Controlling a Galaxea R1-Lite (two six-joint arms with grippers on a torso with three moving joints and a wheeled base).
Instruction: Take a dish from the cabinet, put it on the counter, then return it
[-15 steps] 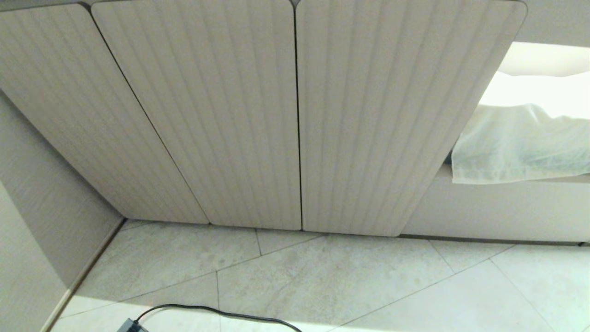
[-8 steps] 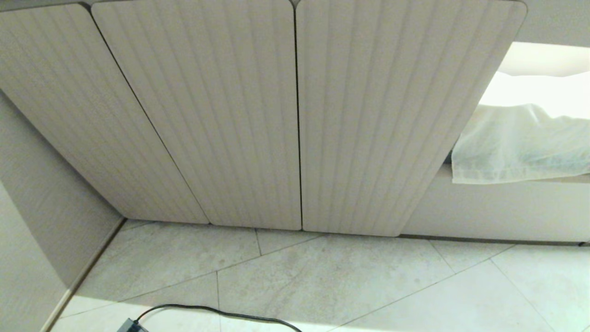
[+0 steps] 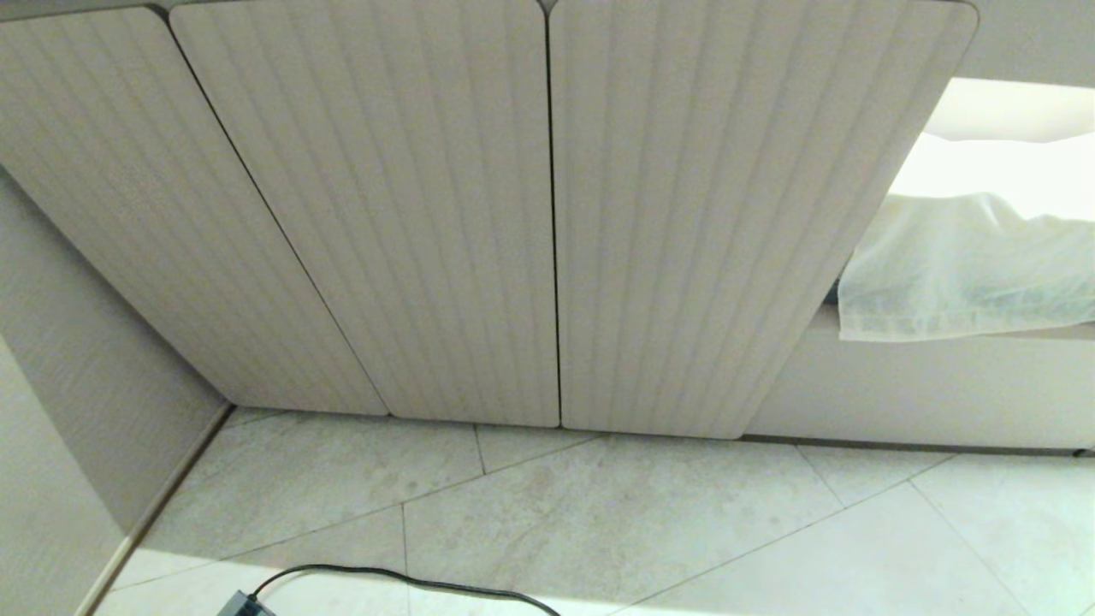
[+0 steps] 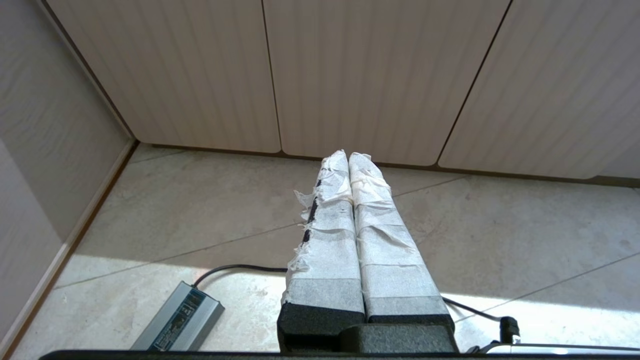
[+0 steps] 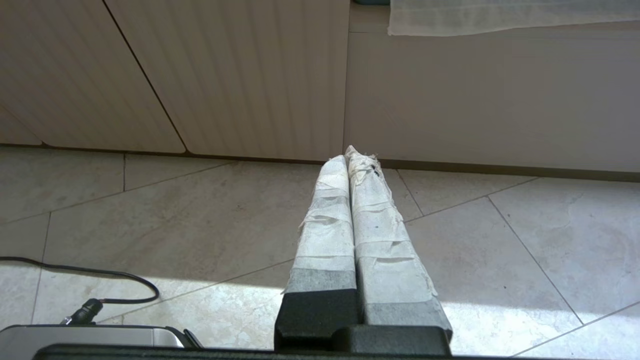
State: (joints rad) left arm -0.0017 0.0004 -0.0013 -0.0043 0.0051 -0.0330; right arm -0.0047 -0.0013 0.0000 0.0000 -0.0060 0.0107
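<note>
The cabinet (image 3: 547, 214) fills the head view: beige fluted doors with rounded corners, all closed. It also shows in the left wrist view (image 4: 360, 75) and the right wrist view (image 5: 240, 75). The dish and the counter are out of view. My left gripper (image 4: 348, 156) is shut, its taped fingers pressed together with nothing between them, hanging low over the floor in front of the doors. My right gripper (image 5: 347, 155) is likewise shut and empty, pointing at the base of the cabinet. Neither arm appears in the head view.
A pale tiled floor (image 3: 599, 513) lies before the cabinet. A black cable (image 3: 402, 582) runs to a grey power adapter (image 4: 180, 322) on the floor at the left. A side wall (image 3: 51, 428) closes the left. A white cloth (image 3: 967, 265) hangs over a ledge at the right.
</note>
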